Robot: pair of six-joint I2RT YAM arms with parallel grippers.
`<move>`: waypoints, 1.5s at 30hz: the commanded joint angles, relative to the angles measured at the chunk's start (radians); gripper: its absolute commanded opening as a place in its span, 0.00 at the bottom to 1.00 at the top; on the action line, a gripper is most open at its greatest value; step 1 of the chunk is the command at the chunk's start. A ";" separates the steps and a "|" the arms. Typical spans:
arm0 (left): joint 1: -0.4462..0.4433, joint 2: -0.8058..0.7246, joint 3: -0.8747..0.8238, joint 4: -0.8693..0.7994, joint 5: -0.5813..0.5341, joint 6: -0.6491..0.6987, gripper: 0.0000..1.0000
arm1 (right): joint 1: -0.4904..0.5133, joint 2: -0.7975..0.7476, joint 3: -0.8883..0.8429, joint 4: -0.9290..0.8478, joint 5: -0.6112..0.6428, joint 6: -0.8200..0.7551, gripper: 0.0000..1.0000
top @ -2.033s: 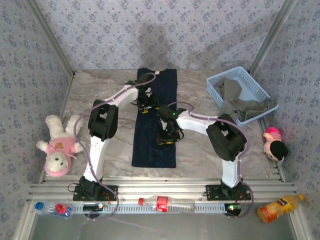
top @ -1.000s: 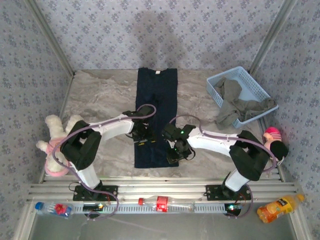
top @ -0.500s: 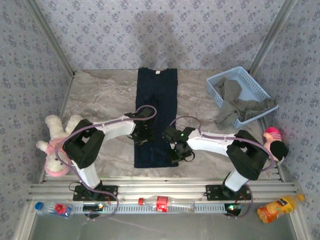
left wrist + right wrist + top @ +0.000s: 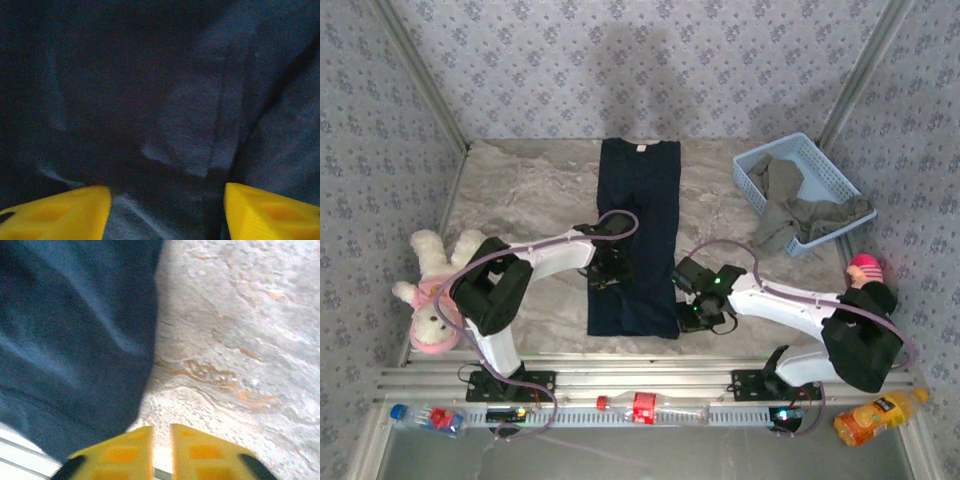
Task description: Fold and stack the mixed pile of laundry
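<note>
Hem end first: the navy T-shirt (image 4: 638, 215) lies as a long narrow strip down the middle of the table (image 4: 520, 200), its near end towards the arm bases and its collar at the far end. My right gripper (image 4: 161, 452) sits low over bare table just beside the shirt's near right corner. Its jaws are narrowed to a thin slit with nothing between them. My left gripper (image 4: 165, 212) hovers a little farther in, over the strip's left edge, jaws wide and empty, only dark cloth beneath.

I judge the lengthwise folds done and the crosswise fold not yet begun. Next I'd need both grippers pinching the near corners through all the layers, then carrying the hem up towards the collar without skewing the strip.

Farther back on the right, the light blue basket (image 4: 832, 167) holds the grey-olive garment (image 4: 782, 205), bunched inside and spilling over the near rim onto the table. It looks unfolded, so I reckon the job is under halfway
</note>
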 commanded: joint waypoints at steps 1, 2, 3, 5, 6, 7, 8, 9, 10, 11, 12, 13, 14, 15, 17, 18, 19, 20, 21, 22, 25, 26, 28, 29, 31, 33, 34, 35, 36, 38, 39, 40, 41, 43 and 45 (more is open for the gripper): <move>-0.008 0.014 0.017 -0.071 -0.038 0.022 0.72 | -0.002 -0.009 0.081 -0.095 0.060 -0.028 0.36; -0.012 0.004 0.024 -0.104 -0.036 0.019 0.74 | -0.002 -0.011 0.096 -0.095 0.070 -0.031 0.39; -0.014 -0.012 0.030 -0.116 -0.031 0.016 0.75 | 0.001 -0.013 0.117 -0.094 0.075 -0.042 0.43; -0.016 -0.054 0.031 -0.134 -0.021 0.000 0.77 | 0.006 -0.012 0.152 -0.085 0.075 -0.054 0.46; -0.016 -0.083 0.025 -0.143 -0.019 -0.008 0.77 | 0.012 -0.009 0.169 -0.076 0.073 -0.055 0.47; -0.017 -0.114 0.016 -0.152 -0.018 -0.017 0.77 | 0.021 -0.004 0.185 -0.064 0.073 -0.061 0.47; -0.016 -0.142 0.006 -0.160 -0.017 -0.024 0.77 | 0.026 0.002 0.195 -0.052 0.073 -0.065 0.48; -0.016 -0.174 -0.008 -0.168 -0.012 -0.032 0.76 | 0.027 0.012 0.202 -0.041 0.073 -0.066 0.49; -0.016 -0.206 -0.026 -0.170 0.001 -0.040 0.74 | 0.026 0.027 0.203 -0.033 0.061 -0.062 0.50; -0.016 -0.233 -0.046 -0.169 0.015 -0.048 0.72 | 0.011 0.042 0.201 -0.027 0.061 -0.060 0.49; -0.019 -0.266 -0.071 -0.154 0.034 -0.057 0.68 | -0.012 0.058 0.197 -0.011 0.051 -0.061 0.49; -0.025 -0.306 -0.105 -0.124 0.054 -0.063 0.65 | -0.032 0.076 0.191 0.015 0.040 -0.061 0.47; -0.034 -0.339 -0.130 -0.093 0.070 -0.067 0.62 | -0.049 0.089 0.187 0.038 0.028 -0.060 0.45; -0.044 -0.372 -0.167 -0.043 0.085 -0.070 0.60 | -0.070 0.104 0.184 0.064 0.012 -0.056 0.43; -0.066 -0.420 -0.219 0.023 0.097 -0.076 0.59 | -0.107 0.123 0.170 0.115 -0.019 -0.044 0.42; -0.076 -0.434 -0.243 0.043 0.099 -0.079 0.59 | -0.130 0.127 0.160 0.139 -0.036 -0.033 0.42; -0.083 -0.440 -0.261 0.053 0.098 -0.082 0.60 | -0.151 0.129 0.152 0.158 -0.051 -0.027 0.42; -0.094 -0.440 -0.272 0.060 0.094 -0.086 0.60 | -0.166 0.127 0.145 0.168 -0.059 -0.026 0.42; -0.110 -0.439 -0.283 0.070 0.090 -0.087 0.61 | -0.180 0.125 0.144 0.171 -0.062 -0.029 0.42; -0.128 -0.435 -0.289 0.079 0.083 -0.089 0.62 | -0.191 0.121 0.143 0.167 -0.060 -0.034 0.42; -0.186 -0.400 -0.305 0.122 0.066 -0.084 0.62 | -0.225 0.109 0.133 0.156 -0.058 -0.045 0.42; -0.204 -0.386 -0.308 0.141 0.069 -0.082 0.62 | -0.240 0.103 0.124 0.156 -0.062 -0.046 0.42; -0.234 -0.330 -0.306 0.167 0.069 -0.083 0.61 | -0.276 0.087 0.101 0.161 -0.079 -0.037 0.41; -0.246 -0.309 -0.302 0.177 0.073 -0.084 0.58 | -0.291 0.079 0.090 0.166 -0.085 -0.032 0.41; -0.272 -0.260 -0.281 0.194 0.075 -0.089 0.52 | -0.319 0.053 0.068 0.171 -0.095 -0.022 0.41; -0.290 -0.233 -0.248 0.185 0.078 -0.090 0.42 | -0.340 0.027 0.052 0.168 -0.096 -0.020 0.41; -0.295 -0.228 -0.218 0.158 0.077 -0.098 0.34 | -0.347 0.015 0.045 0.163 -0.092 -0.021 0.41; -0.296 -0.229 -0.187 0.103 0.073 -0.114 0.25 | -0.352 0.005 0.041 0.157 -0.090 -0.023 0.40; -0.293 -0.231 -0.128 0.025 0.066 -0.147 0.17 | -0.358 -0.005 0.037 0.153 -0.088 -0.024 0.40; -0.288 -0.242 -0.018 -0.132 0.074 -0.168 0.15 | -0.366 -0.020 0.031 0.142 -0.083 -0.032 0.40; -0.287 -0.249 0.029 -0.196 0.077 -0.175 0.15 | -0.368 -0.024 0.028 0.141 -0.079 -0.034 0.40; -0.288 -0.258 0.057 -0.234 0.080 -0.183 0.15 | -0.368 -0.024 0.024 0.142 -0.075 -0.036 0.40; -0.287 -0.270 0.063 -0.245 0.088 -0.189 0.15 | -0.368 -0.025 0.019 0.143 -0.066 -0.042 0.40; -0.287 -0.294 0.026 -0.241 0.098 -0.214 0.23 | -0.364 -0.021 0.011 0.159 -0.058 -0.038 0.40; -0.286 -0.300 -0.062 -0.219 0.145 -0.247 0.58 | -0.352 -0.013 0.008 0.163 -0.062 -0.035 0.40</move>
